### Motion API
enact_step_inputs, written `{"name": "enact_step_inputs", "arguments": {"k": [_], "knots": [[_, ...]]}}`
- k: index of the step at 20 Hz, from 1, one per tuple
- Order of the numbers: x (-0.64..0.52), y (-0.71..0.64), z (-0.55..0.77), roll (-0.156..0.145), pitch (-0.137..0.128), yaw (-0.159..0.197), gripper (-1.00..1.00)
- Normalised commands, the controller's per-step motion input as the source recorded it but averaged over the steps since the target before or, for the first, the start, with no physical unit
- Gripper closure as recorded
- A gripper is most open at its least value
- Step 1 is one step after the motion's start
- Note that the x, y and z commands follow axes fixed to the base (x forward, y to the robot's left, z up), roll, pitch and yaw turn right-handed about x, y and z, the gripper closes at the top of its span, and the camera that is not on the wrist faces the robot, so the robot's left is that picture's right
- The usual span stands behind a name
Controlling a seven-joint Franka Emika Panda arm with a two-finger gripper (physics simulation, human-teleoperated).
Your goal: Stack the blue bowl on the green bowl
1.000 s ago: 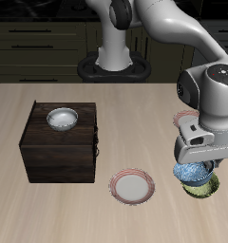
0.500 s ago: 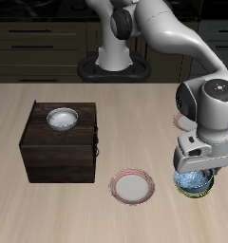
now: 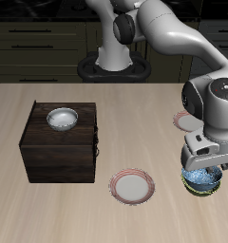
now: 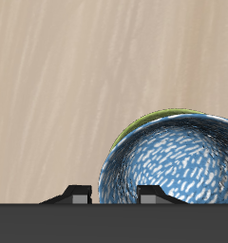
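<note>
The blue bowl [image 3: 201, 177], with a blue-and-white mottled glaze, sits inside the green bowl [image 3: 205, 190] near the table's front edge; only the green bowl's olive rim shows around it. My gripper [image 3: 203, 163] is directly above, its fingers straddling the blue bowl's rim and open around it. In the wrist view the blue bowl [image 4: 178, 161] fills the green bowl [image 4: 142, 121], whose rim peeks out along one side. The blue rim stands loose between the gripper's open fingertips [image 4: 80, 196].
A dark wooden cabinet [image 3: 59, 152] stands across the table with a silvery-white bowl [image 3: 62, 118] on top. One pink-rimmed plate [image 3: 133, 186] lies beside the bowls. Another pink-rimmed plate [image 3: 185, 121] lies farther back, partly behind the arm.
The gripper has lowered the blue bowl into the green bowl; the blue bowl now rests inside the green one.
</note>
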Motion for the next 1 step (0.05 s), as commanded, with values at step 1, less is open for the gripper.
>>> {"name": "enact_step_inputs", "arguments": {"k": [1], "knots": [[-0.15, 0.06, 0.13, 0.043, -0.058, 0.059, -1.00]]}}
